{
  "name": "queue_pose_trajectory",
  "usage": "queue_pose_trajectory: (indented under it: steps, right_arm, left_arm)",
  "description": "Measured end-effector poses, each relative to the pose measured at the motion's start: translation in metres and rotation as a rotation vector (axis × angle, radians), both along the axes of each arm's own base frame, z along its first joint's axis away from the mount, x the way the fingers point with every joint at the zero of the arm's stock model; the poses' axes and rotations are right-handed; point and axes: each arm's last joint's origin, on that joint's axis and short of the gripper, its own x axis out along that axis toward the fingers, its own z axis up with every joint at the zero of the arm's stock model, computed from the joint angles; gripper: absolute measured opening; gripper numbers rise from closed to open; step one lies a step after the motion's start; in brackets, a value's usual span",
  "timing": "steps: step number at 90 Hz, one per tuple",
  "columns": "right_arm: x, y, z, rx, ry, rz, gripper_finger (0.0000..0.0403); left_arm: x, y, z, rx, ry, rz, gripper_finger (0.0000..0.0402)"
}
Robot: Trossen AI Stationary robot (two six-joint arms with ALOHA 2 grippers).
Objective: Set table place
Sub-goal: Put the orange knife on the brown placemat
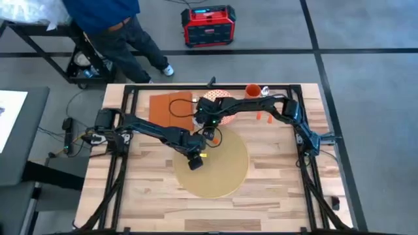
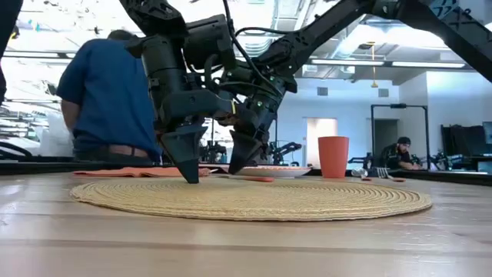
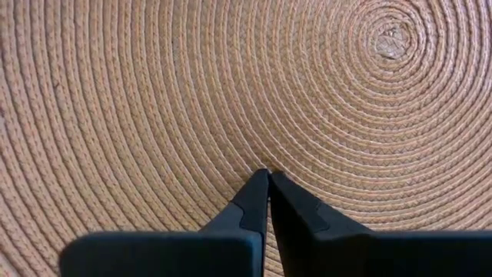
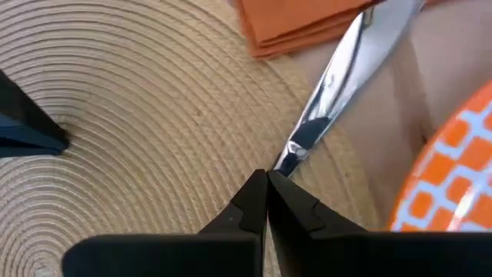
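The place, a large round tan woven placemat (image 1: 212, 163), lies flat in the middle of the wooden table (image 1: 281, 183). My left gripper (image 1: 194, 162) (image 3: 267, 174) is shut, with its tips down on the mat, left of the mat's centre. At the mat's far edge my right gripper (image 1: 210, 128) (image 4: 267, 177) is shut on a shiny silver utensil (image 4: 338, 73). The utensil runs from the fingers across the mat's rim toward a folded rust-orange napkin (image 4: 300, 23). My left gripper touches the placemat's top surface (image 3: 265, 158) with the tips of its shut fingers, coming from above and pointing down. The mat lies flat on the table. My right gripper pinches the utensil partway along (image 4: 289, 158) at the free ends of its two fingers, with the orange handle sticking out past them. The fingers slant steeply down onto the utensil, which lies nearly flat. Its other end reaches over the napkin's edge.
An orange-and-white patterned plate (image 1: 221, 106) and an orange cup (image 1: 253, 90) stand at the far side, and the napkin (image 1: 171, 108) lies to their left. Black frame rails (image 1: 209, 85) border the table. A person (image 1: 114, 29) stands beyond the far left corner.
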Motion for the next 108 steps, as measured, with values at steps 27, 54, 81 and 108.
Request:
queue_pose_trajectory:
  steps: [27, 54, 81, 108]
  right_arm:
    - [-0.008, 0.013, -0.003, 0.030, 0.116, 0.043, 0.0000]
    - [-0.014, 0.043, -0.005, 0.065, 0.243, 0.094, 0.0000]
    - [-0.021, 0.064, -0.007, 0.106, 0.364, 0.067, 0.0000]
    - [-0.022, 0.092, -0.006, 0.121, 0.429, 0.048, 0.0000]
  left_arm:
    - [0.000, 0.001, 0.000, 0.004, 0.000, -0.009, 0.0000]
    - [0.000, 0.001, 0.000, 0.027, 0.000, -0.020, 0.0000]
    - [0.000, 0.001, -0.001, 0.034, 0.001, -0.021, 0.0000]
    - [-0.008, 0.001, -0.012, 0.042, 0.011, -0.020, 0.0000]
